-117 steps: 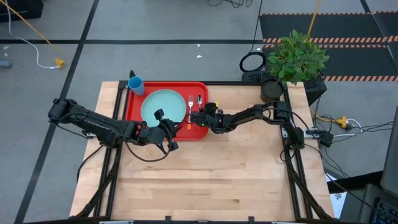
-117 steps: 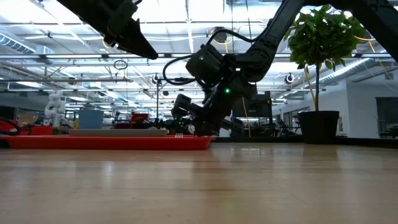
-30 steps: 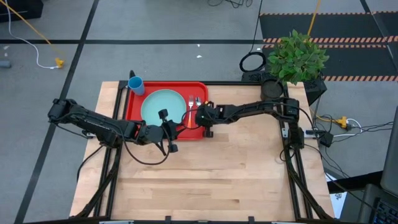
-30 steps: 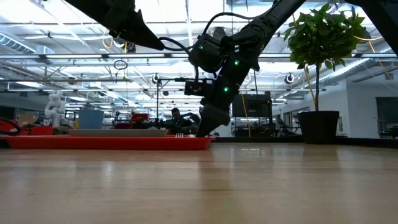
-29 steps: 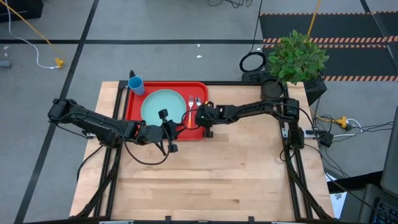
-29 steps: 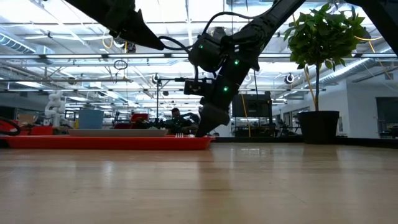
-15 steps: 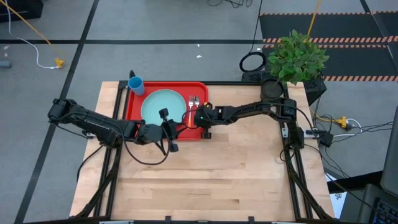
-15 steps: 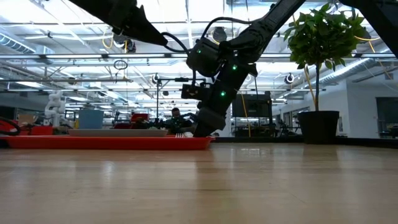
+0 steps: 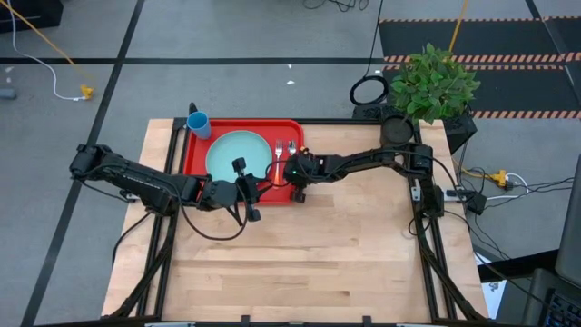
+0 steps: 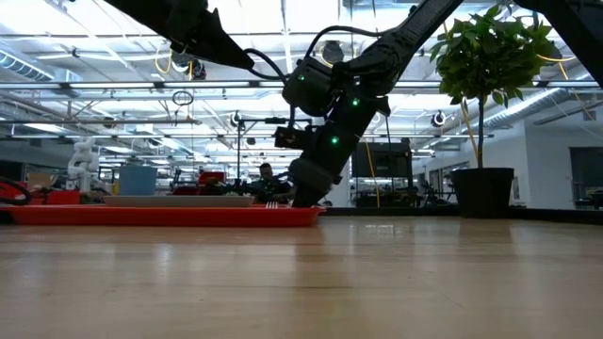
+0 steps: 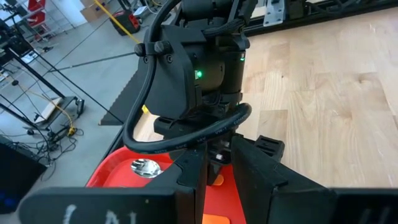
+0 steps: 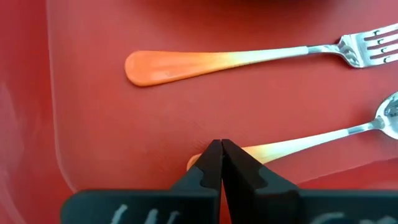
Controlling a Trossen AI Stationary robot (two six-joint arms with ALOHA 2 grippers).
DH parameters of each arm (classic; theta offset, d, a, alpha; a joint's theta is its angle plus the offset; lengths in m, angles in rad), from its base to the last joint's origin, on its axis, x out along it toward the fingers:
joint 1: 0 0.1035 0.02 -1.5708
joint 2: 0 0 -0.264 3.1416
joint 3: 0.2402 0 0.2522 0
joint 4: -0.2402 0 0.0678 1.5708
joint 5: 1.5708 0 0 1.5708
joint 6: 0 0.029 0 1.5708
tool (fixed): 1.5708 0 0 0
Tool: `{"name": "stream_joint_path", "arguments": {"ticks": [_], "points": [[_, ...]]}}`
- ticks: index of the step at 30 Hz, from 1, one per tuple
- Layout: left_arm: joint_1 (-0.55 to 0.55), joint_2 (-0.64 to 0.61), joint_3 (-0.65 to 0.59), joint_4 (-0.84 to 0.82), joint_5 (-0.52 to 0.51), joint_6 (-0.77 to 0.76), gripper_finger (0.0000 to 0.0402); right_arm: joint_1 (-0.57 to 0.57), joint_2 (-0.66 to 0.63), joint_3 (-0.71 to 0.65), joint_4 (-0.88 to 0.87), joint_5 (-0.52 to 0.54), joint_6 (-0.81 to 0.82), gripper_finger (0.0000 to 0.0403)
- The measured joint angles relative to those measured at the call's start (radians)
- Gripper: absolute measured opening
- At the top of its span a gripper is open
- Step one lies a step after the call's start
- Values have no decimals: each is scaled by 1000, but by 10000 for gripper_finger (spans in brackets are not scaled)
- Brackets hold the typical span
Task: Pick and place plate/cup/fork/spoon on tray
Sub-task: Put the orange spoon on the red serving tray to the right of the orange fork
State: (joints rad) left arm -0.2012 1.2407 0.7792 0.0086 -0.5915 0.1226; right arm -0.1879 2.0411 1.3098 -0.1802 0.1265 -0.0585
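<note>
Hovering right gripper (image 12: 221, 149) pinched closed, spoon (image 12: 323, 138) handle just beneath fingertips

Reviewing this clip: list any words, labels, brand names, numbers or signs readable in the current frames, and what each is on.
None can be read.
Pale smeared marks on the left gripper body, near the left wrist camera: too blurred to read.
Similar pale marks on the right gripper body in the right wrist view: unreadable.
The tray, plate, cup, fork and spoon carry no print.
</note>
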Motion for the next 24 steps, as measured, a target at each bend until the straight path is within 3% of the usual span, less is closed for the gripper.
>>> {"name": "stream_joint_path", "arguments": {"ticks": [24], "points": [[0, 0, 0, 0, 0, 0, 76, 6, 2, -1, 33, 1, 47, 0]]}}
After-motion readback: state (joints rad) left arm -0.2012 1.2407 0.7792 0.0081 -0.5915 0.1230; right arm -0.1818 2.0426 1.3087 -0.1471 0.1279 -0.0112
